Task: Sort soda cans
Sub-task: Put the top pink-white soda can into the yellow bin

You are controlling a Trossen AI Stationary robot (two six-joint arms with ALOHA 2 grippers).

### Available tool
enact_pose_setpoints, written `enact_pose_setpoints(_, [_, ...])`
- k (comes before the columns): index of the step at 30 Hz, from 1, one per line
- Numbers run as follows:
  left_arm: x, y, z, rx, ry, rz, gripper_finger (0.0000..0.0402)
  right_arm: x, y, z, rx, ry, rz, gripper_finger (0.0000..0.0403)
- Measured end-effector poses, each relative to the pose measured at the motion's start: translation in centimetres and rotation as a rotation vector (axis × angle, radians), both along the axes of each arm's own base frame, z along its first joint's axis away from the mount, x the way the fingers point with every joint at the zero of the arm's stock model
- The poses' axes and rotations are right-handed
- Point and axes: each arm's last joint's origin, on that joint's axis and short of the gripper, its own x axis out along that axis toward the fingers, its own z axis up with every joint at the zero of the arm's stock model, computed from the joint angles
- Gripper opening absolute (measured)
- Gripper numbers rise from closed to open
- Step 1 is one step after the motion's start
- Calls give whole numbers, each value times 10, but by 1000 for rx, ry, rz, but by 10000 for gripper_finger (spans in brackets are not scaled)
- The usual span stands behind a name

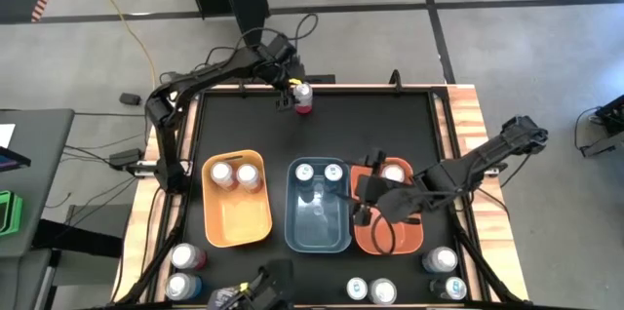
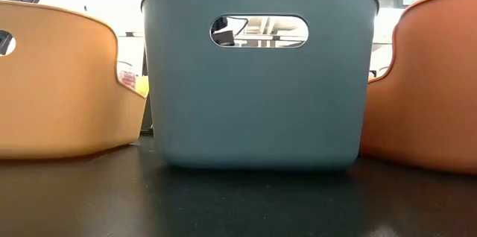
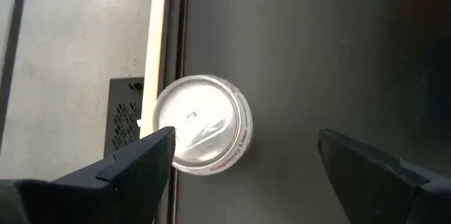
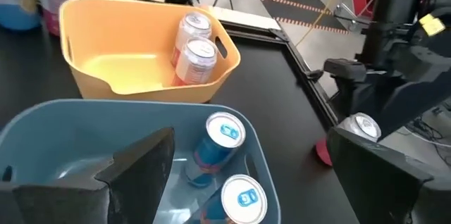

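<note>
A red soda can stands upright near the table's far edge. It also shows in the left wrist view. My left gripper is open over it, one finger beside the can's rim and the other well clear. My right gripper is open and empty, high above the table between the blue bin and the red-orange bin. Two red cans stand in the orange bin. Two blue cans are in the blue bin. One can is in the red-orange bin.
Loose cans stand along the near edge: two at the left, two in the middle, two at the right. The three bins sit in a row across the table's middle. In the low view the blue bin fills the centre.
</note>
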Motion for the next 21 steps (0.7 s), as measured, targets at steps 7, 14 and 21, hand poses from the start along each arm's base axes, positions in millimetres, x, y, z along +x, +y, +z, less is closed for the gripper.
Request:
enact_pose_setpoints(7, [-5, 13, -3, 2, 2, 102, 344, 0, -1, 0, -4, 7, -2, 383])
enact_pose_setpoints(14, [-3, 28, -24, -132, -35, 228, 344, 0, -4, -1, -9, 18, -11, 383])
enact_pose_setpoints(21, [3, 36, -30, -209, -124, 295, 344, 0, -6, -2, -7, 29, -17, 383])
